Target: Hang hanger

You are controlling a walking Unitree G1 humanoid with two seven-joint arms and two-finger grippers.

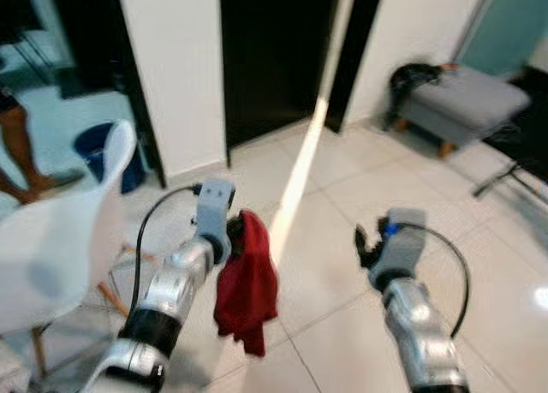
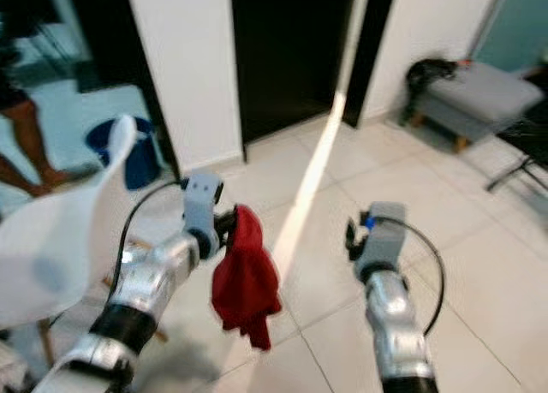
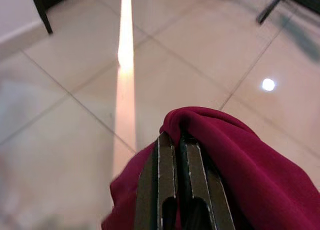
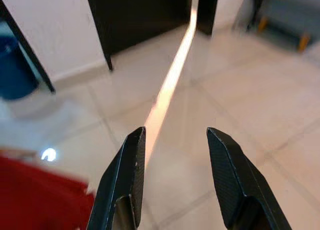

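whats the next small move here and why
Probably keep the left gripper shut and carry the red cloth onward. Its fingers pinch the cloth, which hangs free above the tiled floor, and I can make out no hanger or rail nearby. The right gripper is open with nothing between its fingers, free to help later.

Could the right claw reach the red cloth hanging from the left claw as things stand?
Probably yes: the right claw is open, and bare floor separates it from the red cloth clamped in the left claw.
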